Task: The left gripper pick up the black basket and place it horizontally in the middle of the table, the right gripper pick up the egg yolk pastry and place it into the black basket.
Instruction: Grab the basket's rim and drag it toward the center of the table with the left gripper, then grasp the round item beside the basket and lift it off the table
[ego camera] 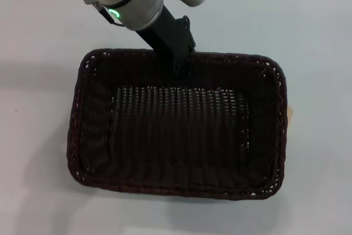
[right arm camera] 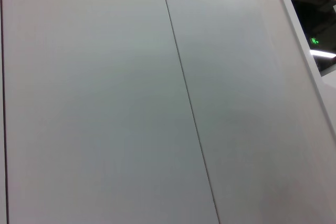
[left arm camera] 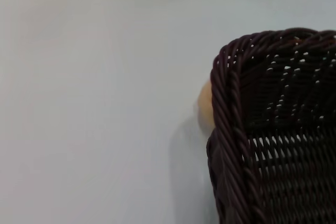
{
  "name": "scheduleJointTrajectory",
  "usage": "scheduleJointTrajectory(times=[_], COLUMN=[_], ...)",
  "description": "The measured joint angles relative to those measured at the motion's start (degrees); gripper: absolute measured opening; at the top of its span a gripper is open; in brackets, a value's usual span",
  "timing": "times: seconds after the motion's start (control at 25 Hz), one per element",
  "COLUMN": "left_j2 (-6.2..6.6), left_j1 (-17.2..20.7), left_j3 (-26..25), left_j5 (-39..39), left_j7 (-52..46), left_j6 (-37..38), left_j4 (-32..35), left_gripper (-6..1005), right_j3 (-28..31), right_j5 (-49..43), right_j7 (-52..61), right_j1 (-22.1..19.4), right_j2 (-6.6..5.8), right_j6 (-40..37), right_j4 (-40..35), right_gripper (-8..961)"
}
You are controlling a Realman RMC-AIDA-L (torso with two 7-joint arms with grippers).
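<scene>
The black basket (ego camera: 176, 136) fills the middle of the head view, its long side running left to right, and looks raised above the white table (ego camera: 319, 42). My left gripper (ego camera: 179, 71) comes down from the back and is shut on the middle of the basket's far rim. One basket corner (left arm camera: 273, 129) shows in the left wrist view. The egg yolk pastry (left arm camera: 205, 109) lies on the table just outside that corner; in the head view only a sliver of the pastry (ego camera: 290, 113) peeks out past the basket's right side. My right gripper is out of view.
The right wrist view shows only pale wall panels (right arm camera: 105, 103) with a dark opening at one corner. Bare white table surrounds the basket on the left, far and right sides.
</scene>
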Motion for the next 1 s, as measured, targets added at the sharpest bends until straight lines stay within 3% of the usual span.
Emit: scheduleJointTrajectory(times=[0.16, 0.44, 0.72, 0.92, 0.96, 1.0], left_j2=[-0.21, -0.39, -0.37, -0.36, -0.36, -0.36], left_j1=[-0.8, -0.7, -0.5, 0.2, 3.3, 3.3], left_j3=[1.2, 1.6, 2.1, 2.1, 2.4, 2.4], left_j5=[0.3, -0.1, -0.1, -0.1, 0.2, 0.2], left_j7=[-0.3, -2.7, -2.6, -2.6, -4.2, -4.2], left_j6=[3.3, 7.0, 8.0, 10.3, 18.8, 18.8], left_j4=[3.7, 4.1, 4.1, 3.2, -1.0, -1.0], left_gripper=[160, 177, 334, 533, 573, 613], right_j3=[0.0, -0.6, -0.7, -0.7, -0.7, -0.7], right_j5=[0.0, 0.0, 0.0, 0.0, 0.0, 0.0], right_j7=[0.0, 0.0, 0.0, 0.0, 0.0, 0.0], right_j1=[0.1, 0.2, 0.3, 0.3, 0.3, 0.3], right_j2=[-0.02, -0.12, -0.13, -0.13, -0.12, -0.12], right_j6=[0.0, -0.3, -0.6, -0.2, 0.1, 0.1], right_j4=[0.0, 0.0, -0.2, -0.3, -0.3, -0.3], right_gripper=[828, 828, 828, 827, 827, 827])
